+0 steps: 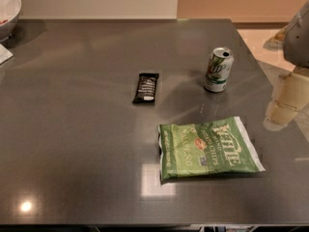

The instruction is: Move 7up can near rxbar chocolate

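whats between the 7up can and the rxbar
Only bare grey tabletop, in the camera view, between the silver-and-green 7up can and the flat black-wrapped rxbar chocolate. The gripper is at the right edge.

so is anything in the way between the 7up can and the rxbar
Nothing visible. Only bare table lies between the 7up can and the rxbar chocolate. The chip bag lies nearer the camera, off that line. The gripper is at the right edge.

pincer (288, 100): right edge, blurred, partly cut off | bowl (7, 9): cut off top-left
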You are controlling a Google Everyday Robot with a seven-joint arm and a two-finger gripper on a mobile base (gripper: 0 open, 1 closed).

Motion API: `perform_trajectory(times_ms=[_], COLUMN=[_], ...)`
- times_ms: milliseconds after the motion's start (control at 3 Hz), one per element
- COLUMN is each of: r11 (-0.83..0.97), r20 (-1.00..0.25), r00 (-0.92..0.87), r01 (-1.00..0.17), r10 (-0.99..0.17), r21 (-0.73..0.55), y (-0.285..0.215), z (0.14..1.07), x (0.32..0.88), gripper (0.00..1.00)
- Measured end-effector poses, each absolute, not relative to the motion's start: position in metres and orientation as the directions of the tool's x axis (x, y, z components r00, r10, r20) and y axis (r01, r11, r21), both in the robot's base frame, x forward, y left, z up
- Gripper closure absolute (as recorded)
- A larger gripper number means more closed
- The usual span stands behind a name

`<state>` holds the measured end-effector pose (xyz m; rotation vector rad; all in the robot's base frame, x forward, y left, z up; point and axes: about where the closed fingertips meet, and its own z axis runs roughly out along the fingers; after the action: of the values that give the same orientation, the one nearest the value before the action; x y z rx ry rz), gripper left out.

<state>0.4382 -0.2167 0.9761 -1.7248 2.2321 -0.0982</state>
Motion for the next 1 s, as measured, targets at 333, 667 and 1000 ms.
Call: perform_trajectory(times_ms=[333, 667, 1000], r11=[0.270, 0.277, 0.307], r20=[-0.207, -0.228, -0.274], r00=[-0.222, -0.222, -0.241], r01=[-0.931, -0.929, -0.923], r10=[-0.953, -0.948, -0.931], r21=[-0.247, -0.245, -0.233], y=[-0.216, -0.216, -0.220], z=[0.976, 0.966, 0.951], x=[0.439, 0.461, 0.492], gripper=[0.00, 0.00, 0.00])
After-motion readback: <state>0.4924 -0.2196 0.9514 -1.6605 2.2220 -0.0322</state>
